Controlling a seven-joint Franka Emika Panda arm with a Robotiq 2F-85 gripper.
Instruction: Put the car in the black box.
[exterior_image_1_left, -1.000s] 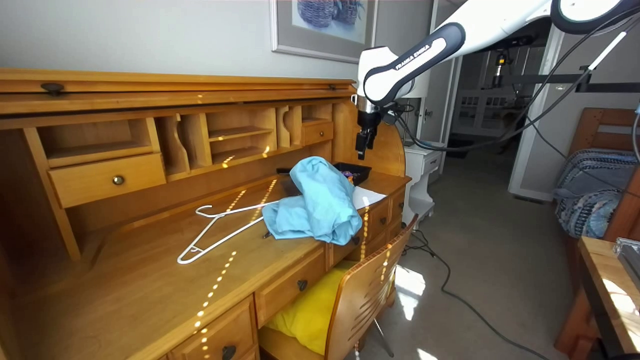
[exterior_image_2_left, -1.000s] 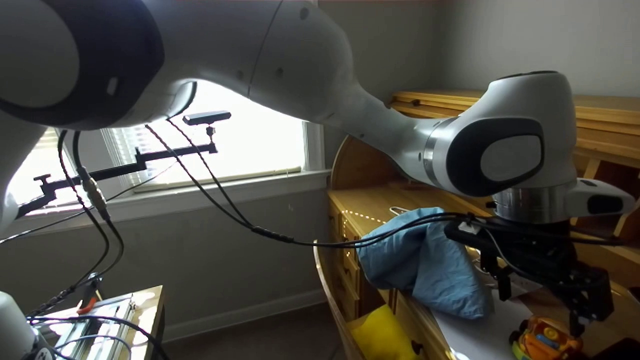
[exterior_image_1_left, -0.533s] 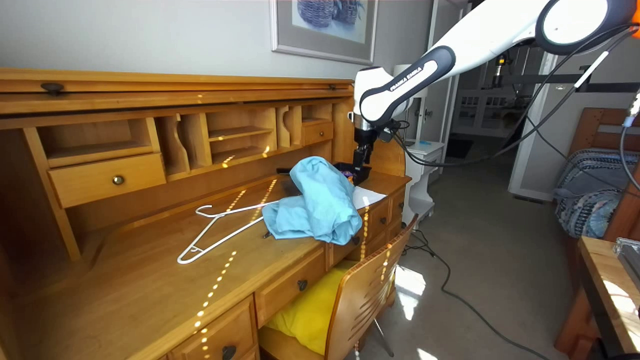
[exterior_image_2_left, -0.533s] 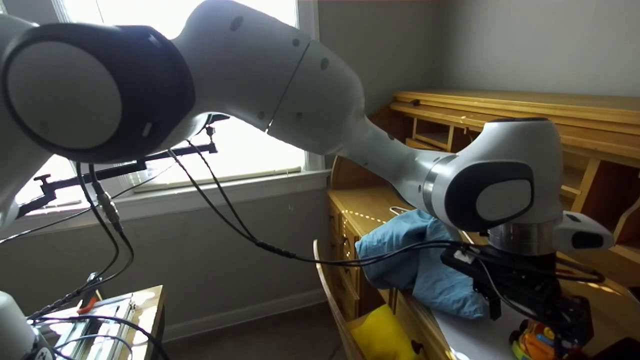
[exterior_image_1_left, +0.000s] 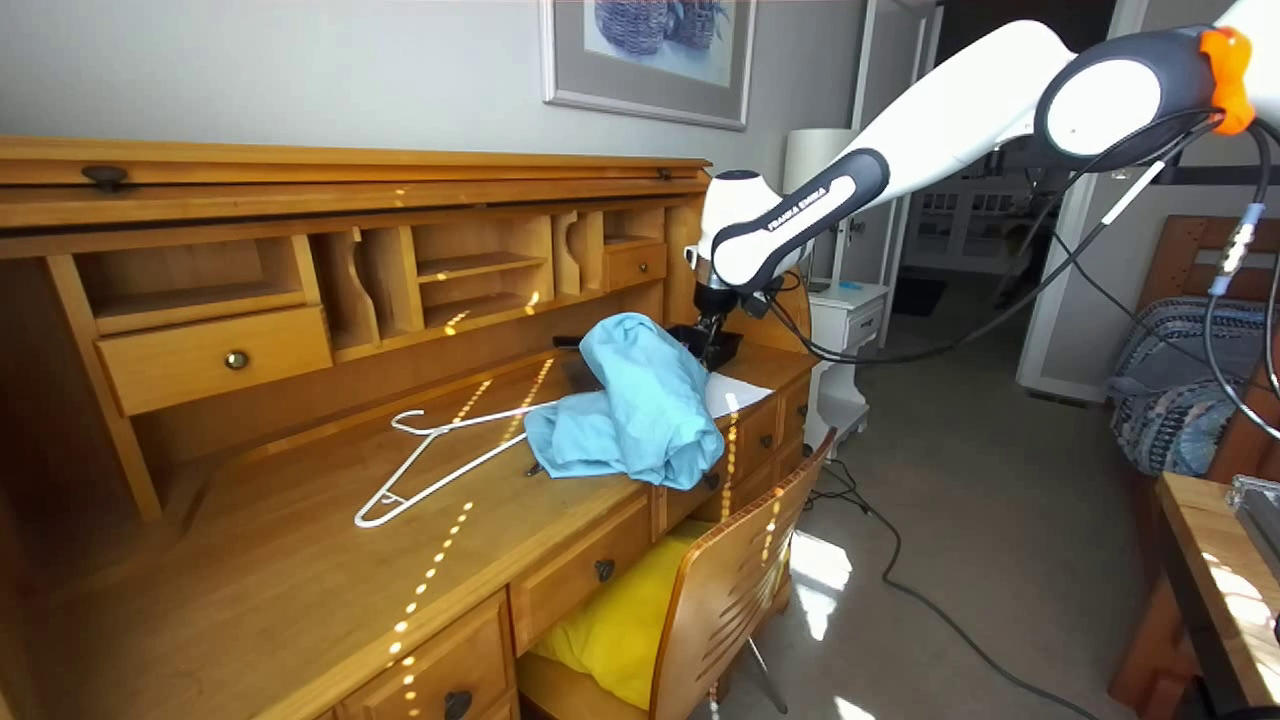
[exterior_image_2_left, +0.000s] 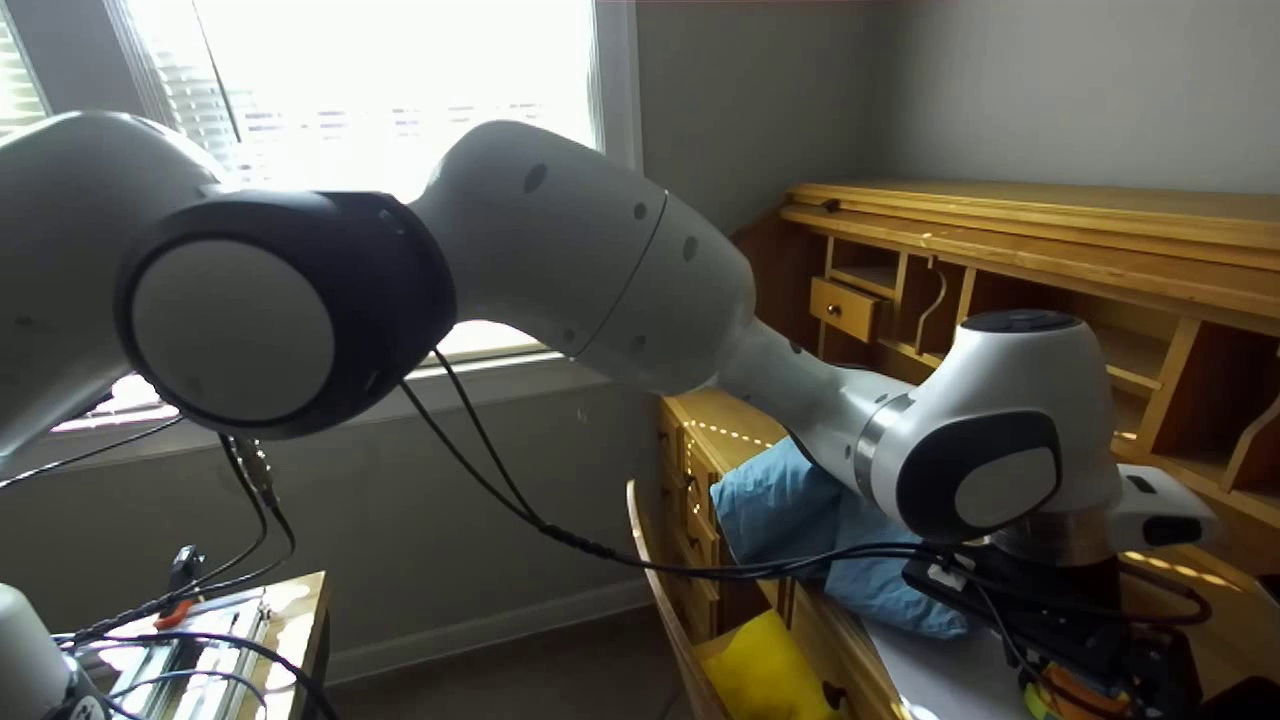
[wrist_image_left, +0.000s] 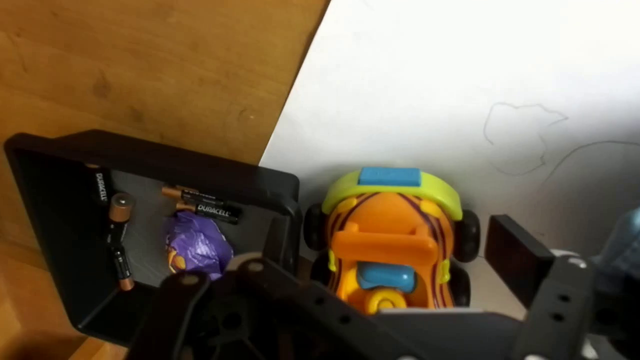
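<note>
The jaws stood spread wide apart over the table (exterior_image_1_left: 300, 560), and seen from the wrist, the car (wrist_image_left: 385, 247) sat between them. One of them showed a gap from the car's black wheels (wrist_image_left: 467, 235); the other crossed in front of the nearer side of the box (wrist_image_left: 200, 170), and I couldn't tell whether it touched that side. The car, orange and lime with blue parts, was outside the box, just beside it. The box was right next to the jaws, with several batteries (wrist_image_left: 215, 212) and a crumpled purple wrapper (wrist_image_left: 197, 242) lying inside. Ahead of the jaws, white paper (wrist_image_left: 425, 75) spread out under the car's front end, marked with faint lines. On the opposite side of the jaws from the box, a blue cloth (exterior_image_1_left: 640, 400) lay heaped near them, and in an exterior view it hid part of the box. Past the cloth, well apart from the jaws, lay a white hanger (exterior_image_1_left: 452, 478). Lower than the jaws, at the table's front, stood a chair (exterior_image_1_left: 725, 580) with a yellow cushion (exterior_image_1_left: 620, 620) on it. Higher up than the jaws hung a picture (exterior_image_1_left: 650, 40).
</note>
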